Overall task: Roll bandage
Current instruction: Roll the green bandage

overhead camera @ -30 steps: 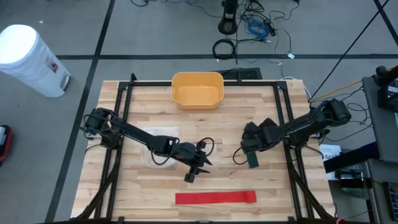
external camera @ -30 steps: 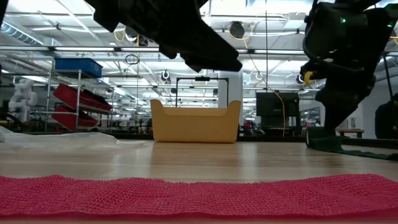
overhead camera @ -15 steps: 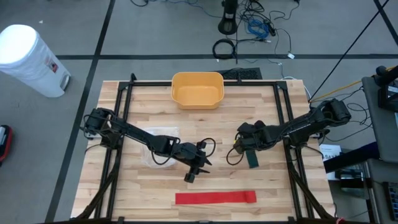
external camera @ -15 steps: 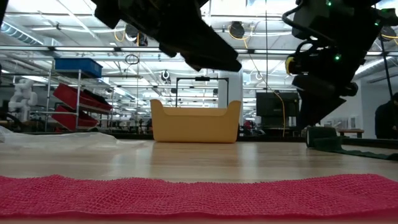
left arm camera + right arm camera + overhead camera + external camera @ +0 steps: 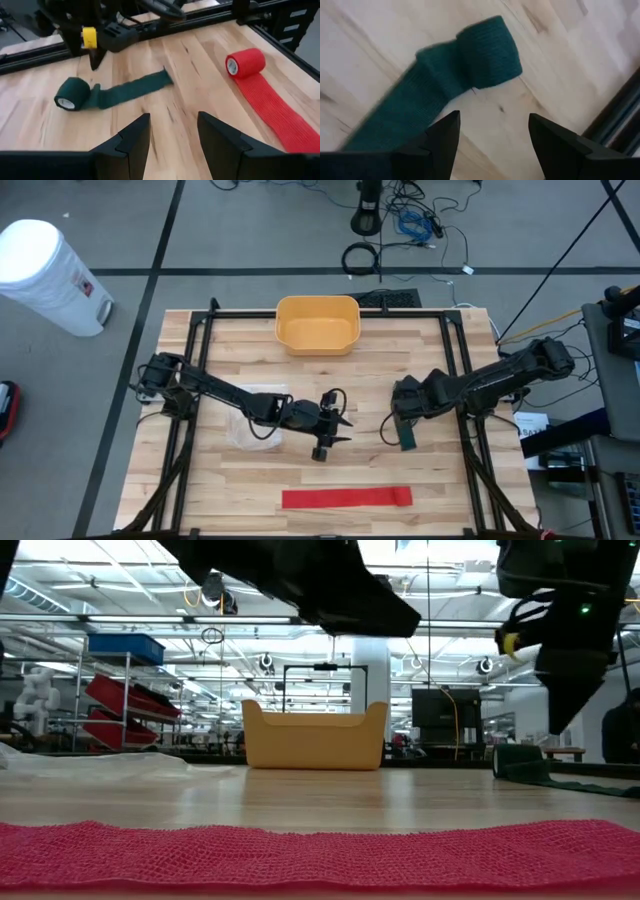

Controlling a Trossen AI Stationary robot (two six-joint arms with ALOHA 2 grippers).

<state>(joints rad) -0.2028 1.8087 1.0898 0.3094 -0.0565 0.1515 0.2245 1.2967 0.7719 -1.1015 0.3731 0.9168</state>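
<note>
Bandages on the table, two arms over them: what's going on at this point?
Neither bandage is held right now. The right hand hangs open just above the green bandage, which is partly rolled with a tail trailing on the wood. The left hand is open over mid-table, empty. The red bandage lies mostly unrolled along the near edge, rolled only at one end. A yellow bin sits at the back.

**Cloth on bare wood**

The tabletop (image 5: 230,470) is pale planked wood, matt and grainy. The red bandage (image 5: 320,852) is coarse open-weave cloth — the green bandage (image 5: 470,70) a finer, fuzzy knit. The yellow bin (image 5: 317,324) looks smooth plastic.
</note>
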